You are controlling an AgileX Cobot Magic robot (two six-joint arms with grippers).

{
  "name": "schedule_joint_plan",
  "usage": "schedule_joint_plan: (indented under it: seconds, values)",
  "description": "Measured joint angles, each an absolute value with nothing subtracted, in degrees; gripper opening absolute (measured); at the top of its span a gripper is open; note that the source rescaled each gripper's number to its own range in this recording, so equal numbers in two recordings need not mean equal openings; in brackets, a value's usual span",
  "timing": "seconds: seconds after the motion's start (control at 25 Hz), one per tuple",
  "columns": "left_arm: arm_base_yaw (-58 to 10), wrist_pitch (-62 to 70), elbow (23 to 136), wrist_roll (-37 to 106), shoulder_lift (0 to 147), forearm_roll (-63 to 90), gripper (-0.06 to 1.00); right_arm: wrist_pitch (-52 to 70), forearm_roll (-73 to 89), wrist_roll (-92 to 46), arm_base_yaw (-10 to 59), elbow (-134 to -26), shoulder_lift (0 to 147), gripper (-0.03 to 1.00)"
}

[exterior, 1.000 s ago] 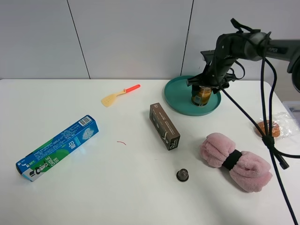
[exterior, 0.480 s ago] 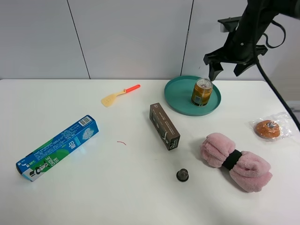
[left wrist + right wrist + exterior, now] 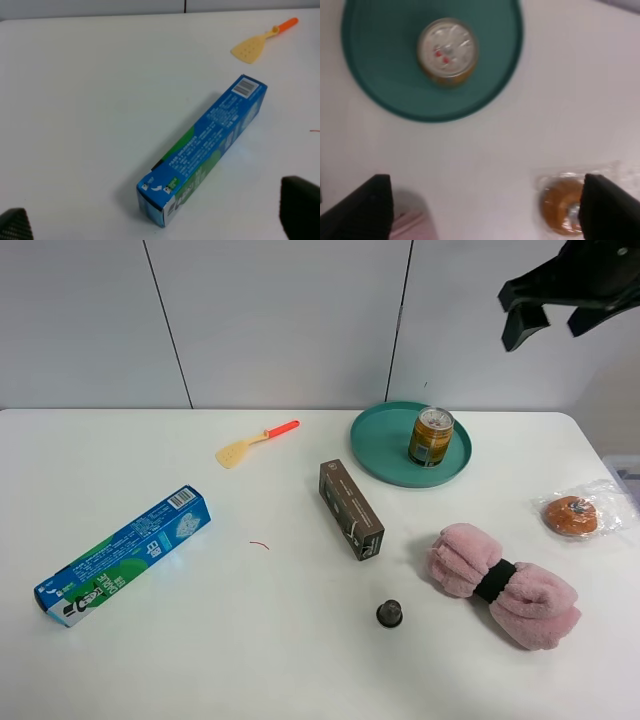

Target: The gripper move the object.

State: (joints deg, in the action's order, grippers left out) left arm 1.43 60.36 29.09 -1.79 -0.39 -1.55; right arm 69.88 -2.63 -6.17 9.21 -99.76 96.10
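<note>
The golden-orange can (image 3: 431,435) stands upright on the teal plate (image 3: 375,455) at the back right of the table. My right gripper (image 3: 548,325) is part open and empty, high above and to the right of the can, clear of it. In the right wrist view the can's silver top (image 3: 447,50) shows from above on the plate (image 3: 380,100), with the gripper (image 3: 487,210) part open, one fingertip (image 3: 370,205) at each bottom corner. My left gripper (image 3: 157,220) is open and empty over the left of the table; it is out of the exterior view.
A brown box (image 3: 351,509) and a small dark capsule (image 3: 389,614) lie mid-table. A pink plush roll (image 3: 500,583) and a wrapped bun (image 3: 573,515) lie right. A blue carton (image 3: 122,555) lies left, under the left gripper (image 3: 205,145). A yellow spatula (image 3: 250,443) lies behind.
My right gripper has let go of the can and risen up and to the right, away from the plate. The can stays upright on the plate.
</note>
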Motion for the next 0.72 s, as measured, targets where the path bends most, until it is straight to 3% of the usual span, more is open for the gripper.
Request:
schedule_joint_plan:
  seconds: [0.4, 0.72]
  values:
    - [1.43, 60.36, 29.09, -1.79, -0.39, -1.55, 1.00, 69.86, -7.02, -5.08, 0.60, -97.76, 81.78, 0.30]
    - [1.43, 60.36, 29.09, -1.79, -0.39, -1.55, 1.00, 69.97, -6.76, -1.29, 0.60, -71.38, 57.92, 0.30]
